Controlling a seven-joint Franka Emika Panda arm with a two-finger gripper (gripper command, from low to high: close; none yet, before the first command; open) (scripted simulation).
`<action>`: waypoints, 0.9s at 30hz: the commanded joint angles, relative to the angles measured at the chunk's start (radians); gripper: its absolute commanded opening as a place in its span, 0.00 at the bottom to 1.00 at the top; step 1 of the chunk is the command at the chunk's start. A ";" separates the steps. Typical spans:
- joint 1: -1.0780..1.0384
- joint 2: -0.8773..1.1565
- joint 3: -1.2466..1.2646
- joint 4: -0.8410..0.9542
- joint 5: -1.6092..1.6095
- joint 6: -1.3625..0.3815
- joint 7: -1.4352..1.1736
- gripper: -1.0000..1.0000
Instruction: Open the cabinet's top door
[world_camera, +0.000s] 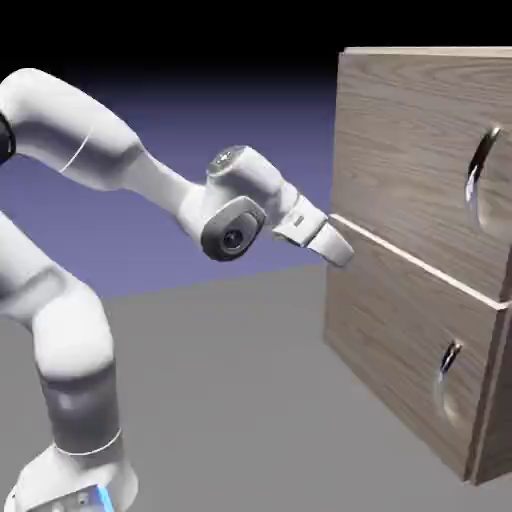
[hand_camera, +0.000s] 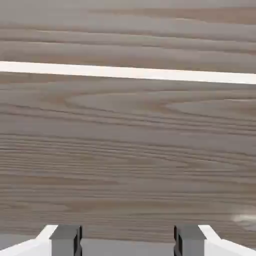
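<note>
Exterior view, gripper (world_camera: 343, 250) beside top door (world_camera: 420, 150)

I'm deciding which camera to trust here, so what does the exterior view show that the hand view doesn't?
Only the exterior view shows the arm, the whole cabinet, and both curved handles: the top door's handle and the lower door's handle, with the gripper far from either. Only the hand view shows the two spread fingertips. Both show wood grain and the pale seam between the doors.
</note>
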 joint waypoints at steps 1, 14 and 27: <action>0.017 -0.007 -0.020 0.012 -0.044 0.000 -0.022 0.50; 0.243 -0.101 -0.280 0.164 -0.609 0.005 -0.313 0.50; 0.468 -0.196 -0.539 0.315 -1.174 0.009 -0.604 0.50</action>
